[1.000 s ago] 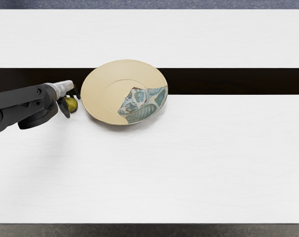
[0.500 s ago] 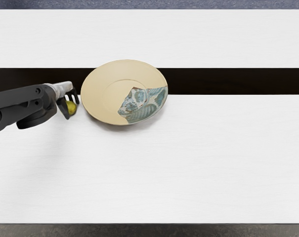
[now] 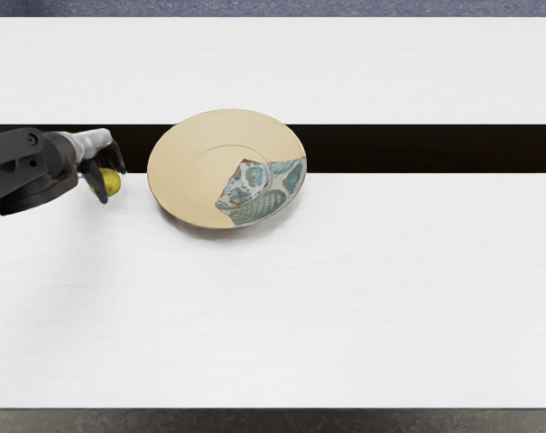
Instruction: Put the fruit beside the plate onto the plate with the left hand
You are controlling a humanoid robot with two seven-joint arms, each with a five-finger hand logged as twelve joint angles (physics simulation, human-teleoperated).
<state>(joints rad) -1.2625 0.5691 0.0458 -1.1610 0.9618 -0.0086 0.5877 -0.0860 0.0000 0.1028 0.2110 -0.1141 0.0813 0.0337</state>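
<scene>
A tan plate (image 3: 200,162) with a blue-green patterned patch at its lower right lies on the white table, across a dark band. To the left of it, my left hand (image 3: 101,173) comes in from the left edge and its dark fingers are curled around a small yellow-green fruit (image 3: 111,182). The fruit is held a short way left of the plate's rim, apart from it. Part of the fruit is hidden by the fingers. The right arm does not show.
A dark band (image 3: 435,149) runs across the table behind the plate. White table surface (image 3: 327,298) spreads in front and to the right.
My left hand has closed on the fruit and drawn back to the left and slightly up, carrying the fruit farther from the plate's rim.
</scene>
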